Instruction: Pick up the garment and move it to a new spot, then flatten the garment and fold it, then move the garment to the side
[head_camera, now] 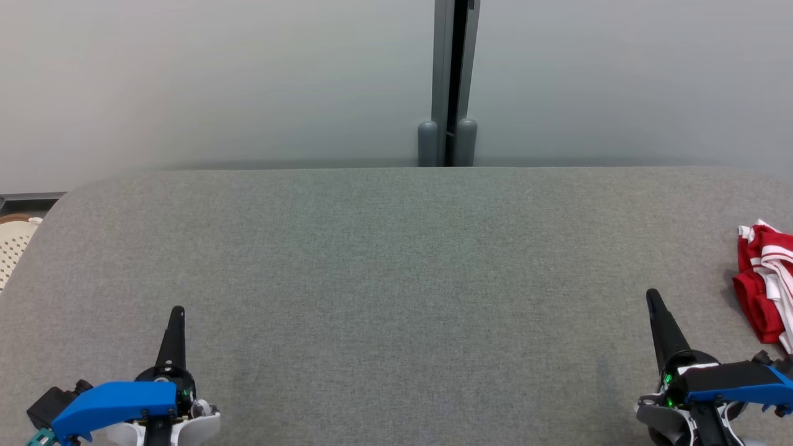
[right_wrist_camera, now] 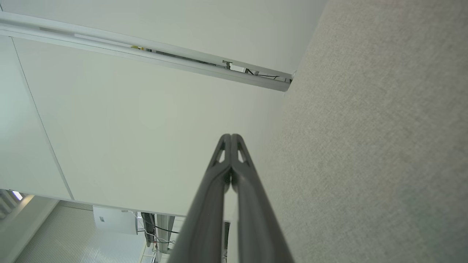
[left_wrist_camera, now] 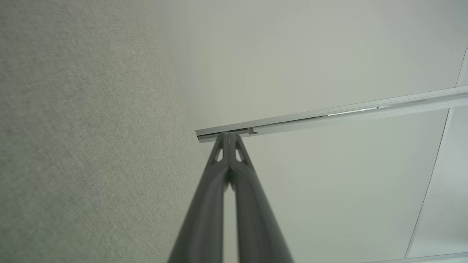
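A crumpled red garment with white stripes [head_camera: 765, 282] lies at the far right edge of the grey fabric table [head_camera: 396, 279], partly cut off by the head view's border. My right gripper [head_camera: 652, 296] is shut and empty near the front right, a short way left of the garment and not touching it. At the front left my left gripper [head_camera: 178, 311] is shut with nothing in it. The left wrist view shows its own gripper [left_wrist_camera: 229, 134] with fingers pressed together, and in the right wrist view that gripper [right_wrist_camera: 230, 136] is shut the same way.
A pale partition wall with a grey vertical post [head_camera: 448, 83] stands behind the table's far edge. A cream perforated basket [head_camera: 13, 248] shows beyond the table's left corner. Grey cloth stretches wide between the two grippers.
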